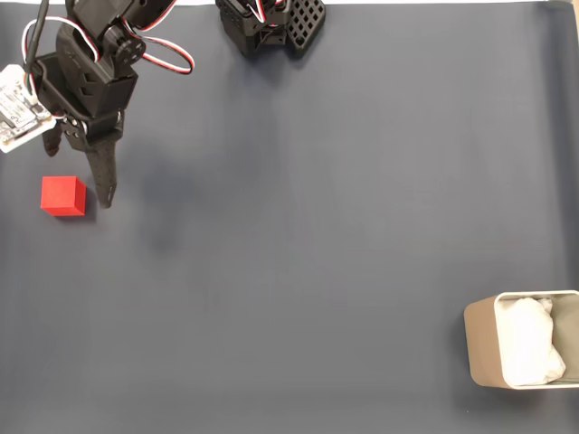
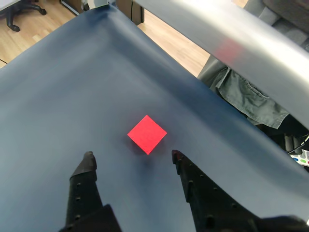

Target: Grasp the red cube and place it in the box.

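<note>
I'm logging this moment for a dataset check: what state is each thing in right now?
red cube: resting on the dark mat, not gripped, lying just ahead of the open jaws in the wrist view.
gripper: open, holding nothing.
box: upright, open-topped, white padding inside, no cube in it.

A dark blue-grey mat (image 1: 344, 199) covers the whole table. In the wrist view, wooden flooring (image 2: 169, 38) shows past the mat's edge, an office chair's wheeled base (image 2: 21, 10) sits top left, and grey-green cloth (image 2: 246, 96) hangs at right.
</note>
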